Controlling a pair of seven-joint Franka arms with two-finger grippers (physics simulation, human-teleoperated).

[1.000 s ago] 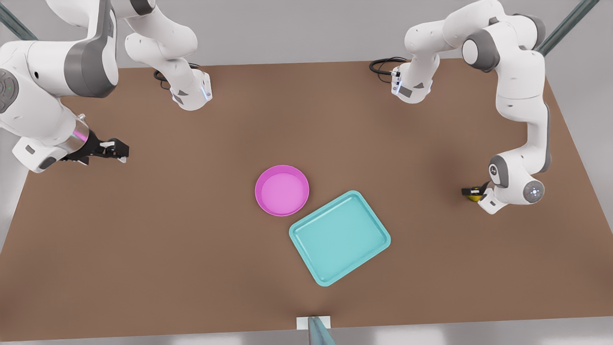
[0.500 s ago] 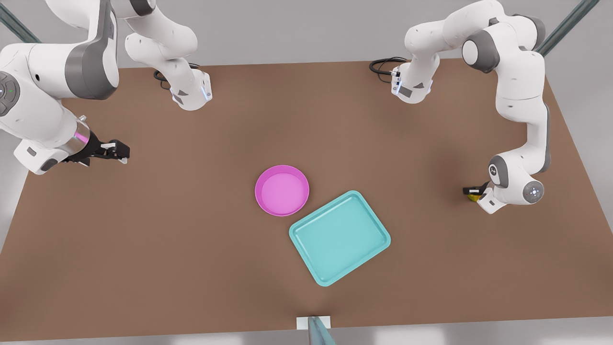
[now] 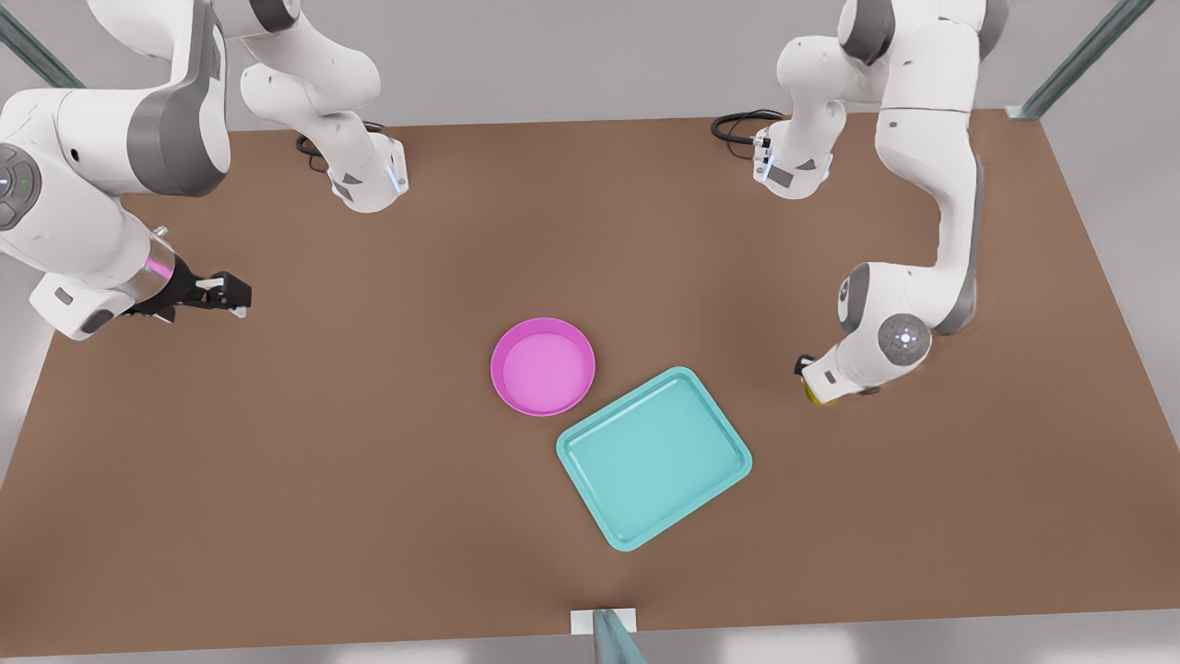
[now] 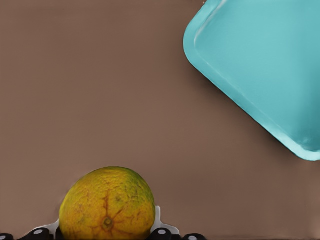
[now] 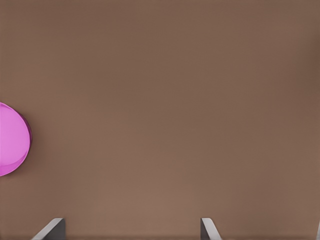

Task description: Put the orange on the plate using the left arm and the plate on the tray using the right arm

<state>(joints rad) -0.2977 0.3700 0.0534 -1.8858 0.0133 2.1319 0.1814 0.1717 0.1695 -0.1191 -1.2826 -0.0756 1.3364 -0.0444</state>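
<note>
Orange (image 4: pixel 107 205), small bumpy yellow-orange fruit clamped in the left gripper (image 3: pixel 809 380), has moved toward the round magenta plate (image 3: pixel 543 366); right gripper (image 3: pixel 226 293) waits, fingers apart.

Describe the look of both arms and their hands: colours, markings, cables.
Both arms are glossy white rounded shells with grey joint bands. The left hand has a white body, and the wrist behind it carries a round grey cap with a lit centre. The right hand has black fingers behind a metallic wrist ring with a pink sheen. Each base has a grey triangle mark and a blue light strip; black cables coil beside both.
</note>
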